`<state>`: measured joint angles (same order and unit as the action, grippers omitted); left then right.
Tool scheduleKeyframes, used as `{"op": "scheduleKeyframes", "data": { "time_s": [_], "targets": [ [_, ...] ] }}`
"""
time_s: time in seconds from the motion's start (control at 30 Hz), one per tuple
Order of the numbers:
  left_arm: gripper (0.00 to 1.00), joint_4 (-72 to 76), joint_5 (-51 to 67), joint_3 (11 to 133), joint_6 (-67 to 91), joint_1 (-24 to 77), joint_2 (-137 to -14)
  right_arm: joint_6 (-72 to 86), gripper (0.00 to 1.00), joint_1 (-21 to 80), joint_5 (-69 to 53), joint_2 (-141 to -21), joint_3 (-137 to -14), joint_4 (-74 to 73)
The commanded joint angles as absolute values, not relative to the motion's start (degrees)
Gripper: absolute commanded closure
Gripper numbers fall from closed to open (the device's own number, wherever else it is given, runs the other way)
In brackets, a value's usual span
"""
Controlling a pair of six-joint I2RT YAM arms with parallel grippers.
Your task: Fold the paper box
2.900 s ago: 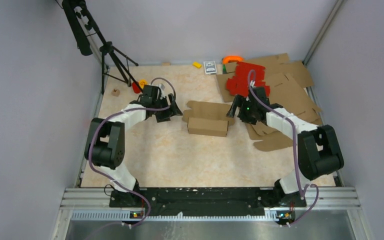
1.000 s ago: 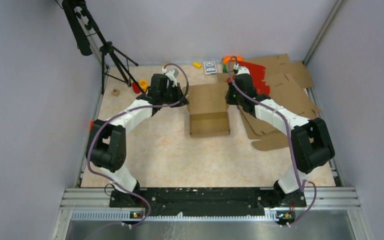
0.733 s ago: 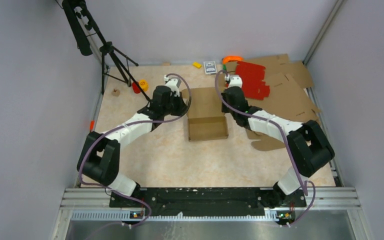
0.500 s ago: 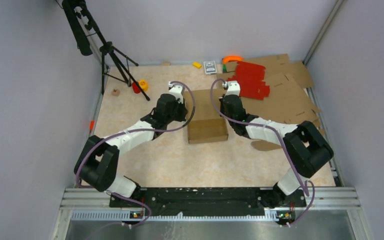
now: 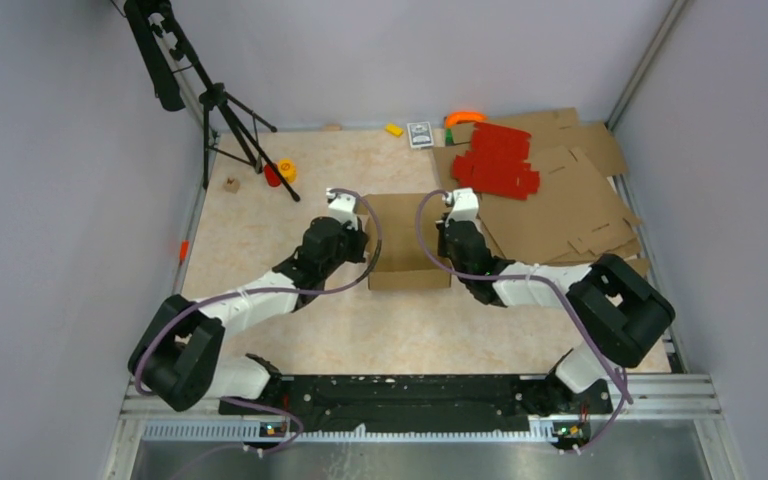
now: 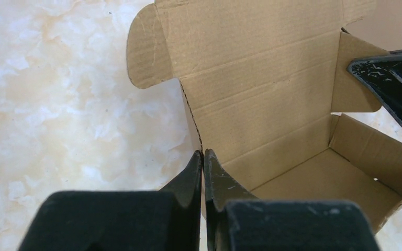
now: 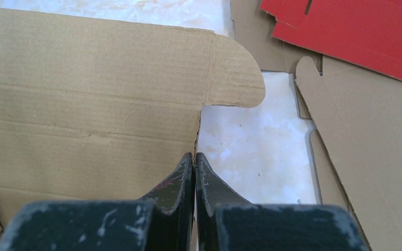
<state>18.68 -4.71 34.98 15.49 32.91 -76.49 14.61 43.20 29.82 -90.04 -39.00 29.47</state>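
A robotics lab test cell, plain grey walls (image 5: pixel 60 200) around a marble-patterned table (image 5: pixel 360 325); aluminium rail (image 5: pixel 410 412) bearing left arm (image 5: pixel 255 293) and right arm (image 5: pixel 535 285), black tripod (image 5: pixel 222 105) in the far-left corner.

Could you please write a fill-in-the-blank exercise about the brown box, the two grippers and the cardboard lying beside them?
1. The paper box sits ____ the left gripper and the right gripper.
2. The jaws of both grippers are ____.
3. The box's top is ____, so its inside shows.
4. The small cardboard sheets lying on the flat brown cardboard are ____ in colour.

Missing words: between; shut; open; red
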Motion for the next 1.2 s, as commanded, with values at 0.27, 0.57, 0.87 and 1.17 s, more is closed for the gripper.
{"op": "scheduleKeyframes", "data": {
  "time_s": [0.27,0.57,0.87,1.17],
  "targets": [
    [1.0,24.44,-8.98,33.79,16.73,37.29,-71.32,11.85,0.95,47.77,33.84,-84.16,-36.9,38.86],
    [1.0,37.06,-18.02,34.7,8.61,37.79,-75.57,6.33,0.93,47.81,31.53,-90.71,-43.91,45.42],
    [1.0,44.27,-25.91,37.39,6.18,37.71,-83.68,9.11,0.83,47.73,34.22,-98.57,-56.75,31.08],
    [1.0,50.6,-25.87,33.01,4.69,37.79,-84.72,18.24,0.54,40.7,16.96,-90.07,-50.66,22.65]
  ]
}}
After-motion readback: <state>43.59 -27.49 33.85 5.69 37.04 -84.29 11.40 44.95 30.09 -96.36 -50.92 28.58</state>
